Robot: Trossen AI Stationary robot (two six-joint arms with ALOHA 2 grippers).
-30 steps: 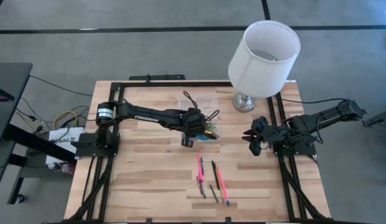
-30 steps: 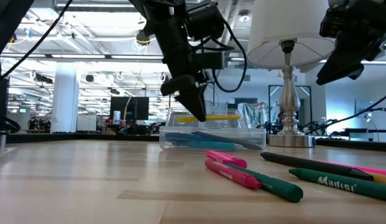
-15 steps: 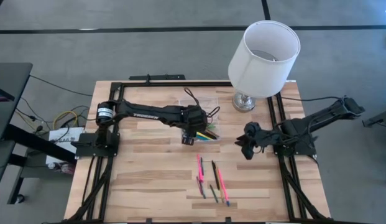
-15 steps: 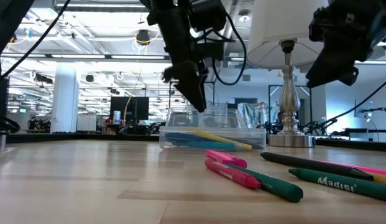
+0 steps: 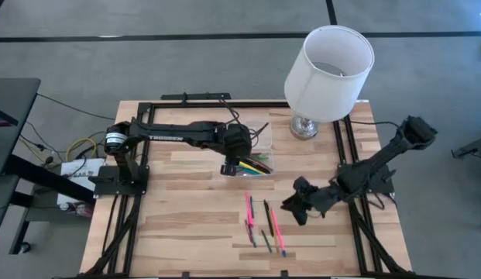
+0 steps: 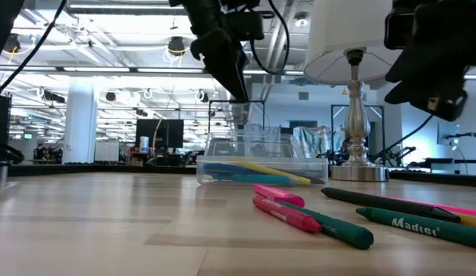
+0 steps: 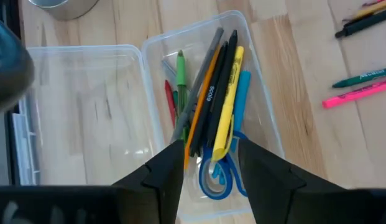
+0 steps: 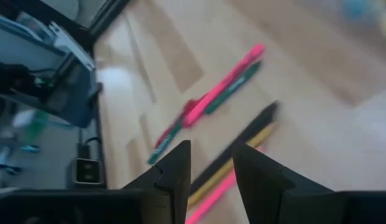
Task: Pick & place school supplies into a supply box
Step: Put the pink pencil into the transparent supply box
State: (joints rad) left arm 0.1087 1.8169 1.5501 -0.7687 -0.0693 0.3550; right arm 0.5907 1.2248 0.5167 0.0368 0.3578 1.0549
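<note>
The clear supply box (image 7: 267,118) stands open on the table, its lid (image 7: 87,112) lying flat beside it. Inside lie several pens, a yellow marker (image 7: 229,99) and blue-handled scissors (image 7: 219,177). My left gripper (image 7: 208,149) hangs open above the box's near end (image 5: 255,164), well clear of it (image 6: 236,84). Several pink, green, black and yellow pens (image 5: 263,223) lie loose near the table's near edge. My right gripper (image 5: 290,211) is open, hovering just right of them and looking down on them (image 8: 211,102).
A white lampshade on a chrome base (image 5: 329,62) (image 6: 352,115) stands at the table's far right, just beyond the box. Black frame rails run along the table's left, right and far sides. Bare wood lies between the box and the loose pens (image 6: 314,218).
My left gripper has let go of the yellow marker, which dropped flat into the box, then risen and drawn back a little toward the table's left. My right gripper has swung from the right rail toward the near edge and left, nearing the loose pens.
</note>
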